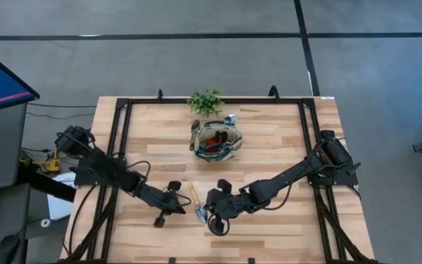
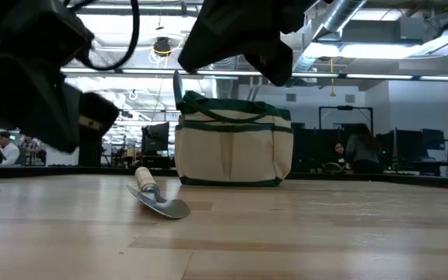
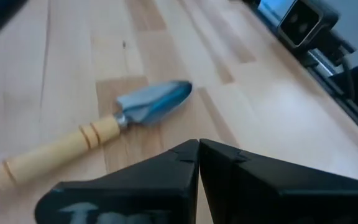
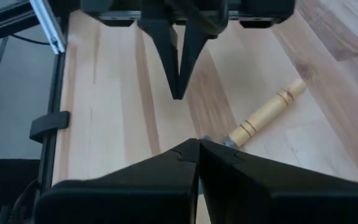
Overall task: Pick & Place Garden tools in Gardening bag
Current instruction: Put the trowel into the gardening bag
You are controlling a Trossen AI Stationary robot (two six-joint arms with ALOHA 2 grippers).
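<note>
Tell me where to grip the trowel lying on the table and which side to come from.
Grip the trowel at the middle of its wooden handle, coming straight down from above with the jaws across it. It lies flat on the table; the round handle is easier to pinch than the thin, curved blade. The right gripper and left gripper flank it.

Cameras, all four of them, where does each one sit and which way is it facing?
High: overhead, looking down; both arms, gardening bag.
Low: table height, level across; trowel, dark arm parts above.
Left wrist: over left gripper, shut, facing the trowel.
Right wrist: over right gripper, shut, facing the left gripper.
Shared: all four show the trowel.
</note>
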